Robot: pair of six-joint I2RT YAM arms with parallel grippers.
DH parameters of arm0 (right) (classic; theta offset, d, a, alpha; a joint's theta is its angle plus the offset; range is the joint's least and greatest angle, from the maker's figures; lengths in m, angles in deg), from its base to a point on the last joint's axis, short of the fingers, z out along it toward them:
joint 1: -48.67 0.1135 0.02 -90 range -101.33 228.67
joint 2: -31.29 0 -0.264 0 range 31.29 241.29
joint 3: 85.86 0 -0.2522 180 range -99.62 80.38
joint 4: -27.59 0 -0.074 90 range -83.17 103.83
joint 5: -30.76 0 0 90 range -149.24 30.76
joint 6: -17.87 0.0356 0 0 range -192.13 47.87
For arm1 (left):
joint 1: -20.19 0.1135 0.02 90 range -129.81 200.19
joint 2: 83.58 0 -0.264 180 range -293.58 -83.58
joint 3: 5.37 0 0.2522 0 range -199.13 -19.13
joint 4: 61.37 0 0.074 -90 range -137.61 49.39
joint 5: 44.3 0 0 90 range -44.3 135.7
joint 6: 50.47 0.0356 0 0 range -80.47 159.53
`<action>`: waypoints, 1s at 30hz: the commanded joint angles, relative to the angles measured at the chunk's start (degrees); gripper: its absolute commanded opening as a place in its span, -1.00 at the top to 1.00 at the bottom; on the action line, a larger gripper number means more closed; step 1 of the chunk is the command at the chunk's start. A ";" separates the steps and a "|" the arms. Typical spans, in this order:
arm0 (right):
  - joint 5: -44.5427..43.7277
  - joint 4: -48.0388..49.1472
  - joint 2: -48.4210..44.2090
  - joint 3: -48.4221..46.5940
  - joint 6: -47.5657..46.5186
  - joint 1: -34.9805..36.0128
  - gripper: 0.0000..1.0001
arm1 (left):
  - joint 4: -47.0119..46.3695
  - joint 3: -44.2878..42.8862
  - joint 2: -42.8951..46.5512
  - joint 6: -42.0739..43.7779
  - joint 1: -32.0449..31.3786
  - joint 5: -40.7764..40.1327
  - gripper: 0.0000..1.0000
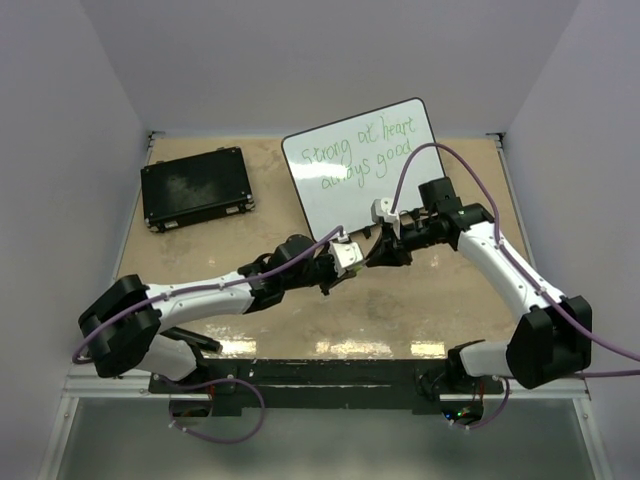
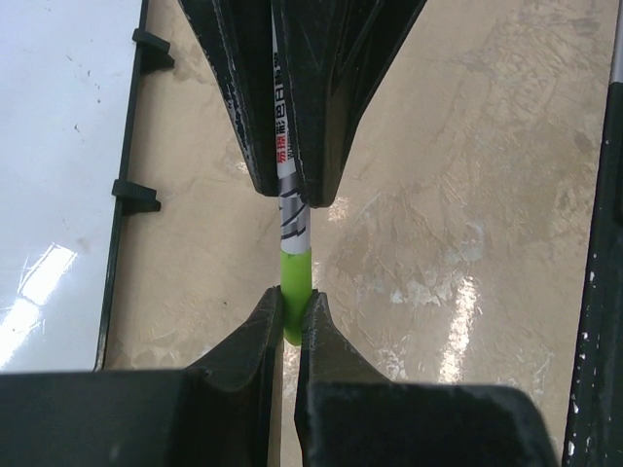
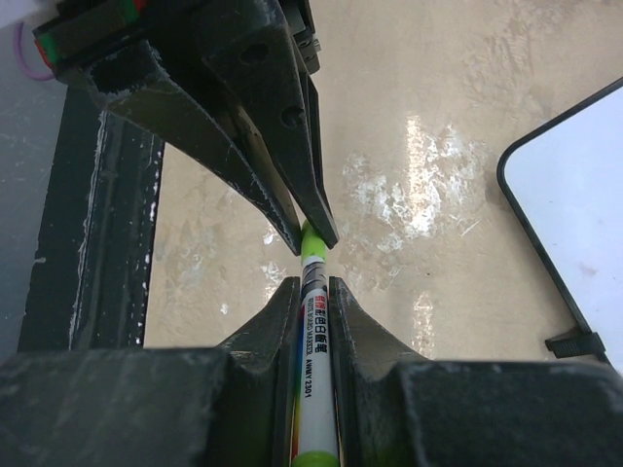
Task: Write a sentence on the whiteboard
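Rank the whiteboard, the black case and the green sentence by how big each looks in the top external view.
1. whiteboard: clearly the largest.
2. black case and sentence: the two written lines spread over nearly as much of the view as the case, too close to rank firmly.

One whiteboard (image 1: 352,207), one black case (image 1: 195,188), one green marker (image 2: 295,265), two pincers, left pincer (image 2: 295,300) and right pincer (image 3: 313,288)

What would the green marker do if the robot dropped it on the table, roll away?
The marker looks round and smooth, so it would probably roll on the glossy table. It spans straight between both arms' fingers, so it is likely stiff. Being thin, it is probably light.
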 commanded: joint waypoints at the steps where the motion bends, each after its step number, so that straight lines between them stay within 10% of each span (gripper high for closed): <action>1: 3.54 -1.77 3.64 -0.29 -0.48 2.24 1.00 | -33.67 -12.38 1.02 -2.42 -1.78 6.73 1.00; 10: 4.06 -2.03 6.46 -0.55 -0.57 2.24 1.00 | -40.80 -18.45 -3.29 -5.59 -2.13 6.38 1.00; 18: 3.63 -3.27 8.92 -1.34 -1.72 2.24 1.00 | -29.20 -34.62 -6.19 -0.84 -1.17 8.57 1.00; 30: 6.52 -10.73 9.09 -3.01 -9.88 -0.75 1.00 | -47.30 -13.80 -6.90 -12.54 -0.64 9.37 1.00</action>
